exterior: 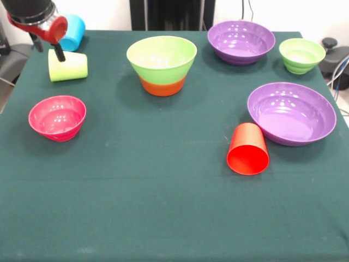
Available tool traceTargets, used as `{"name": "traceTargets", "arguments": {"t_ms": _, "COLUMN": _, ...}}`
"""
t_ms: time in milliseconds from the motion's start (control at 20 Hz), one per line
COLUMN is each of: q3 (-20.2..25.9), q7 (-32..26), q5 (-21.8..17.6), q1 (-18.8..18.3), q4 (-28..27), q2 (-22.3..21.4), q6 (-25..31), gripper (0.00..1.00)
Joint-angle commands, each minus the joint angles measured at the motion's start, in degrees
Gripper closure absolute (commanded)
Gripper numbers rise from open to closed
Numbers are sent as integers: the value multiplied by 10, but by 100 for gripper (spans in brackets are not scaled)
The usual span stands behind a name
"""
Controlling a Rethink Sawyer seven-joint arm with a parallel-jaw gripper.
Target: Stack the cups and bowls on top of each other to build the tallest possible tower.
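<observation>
Lime-green large plastic bowl nested in an orange bowl forms the 2-tone tower (162, 64), upright at far centre of the dark green cloth-covered table (163, 213). All 4 other bowls stand empty: the pink bowl (57, 117) at left, 2 purple bowls, far (241, 41) and right (292, 112), and the small green bowl (301, 55) far right. A red plastic tumbler (248, 149) lies tipped, touching the near purple bowl. The lime-green tumbler (68, 66) lies tipped far left, a sky-blue tumbler (74, 32) behind it near the table's edge. The gripper (54, 50) hangs over them; I cannot tell its opening. Near half lies open.
</observation>
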Motion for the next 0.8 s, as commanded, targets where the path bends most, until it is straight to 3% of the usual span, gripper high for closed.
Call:
{"name": "traceTargets", "arguments": {"t_ms": 50, "q3": 4, "q7": -71, "q5": -3, "q1": 34, "q4": -68, "q2": 69, "q6": 39, "gripper": 0}}
{"name": "traceTargets", "arguments": {"t_ms": 250, "q3": -1, "q7": -67, "q5": 2, "q1": 41, "q4": -83, "q2": 86, "q6": 50, "gripper": 0}}
{"name": "traceTargets", "arguments": {"t_ms": 800, "q3": 10, "q7": 3, "q5": 8, "q1": 68, "q4": -33, "q2": 78, "q6": -59, "gripper": 0}}
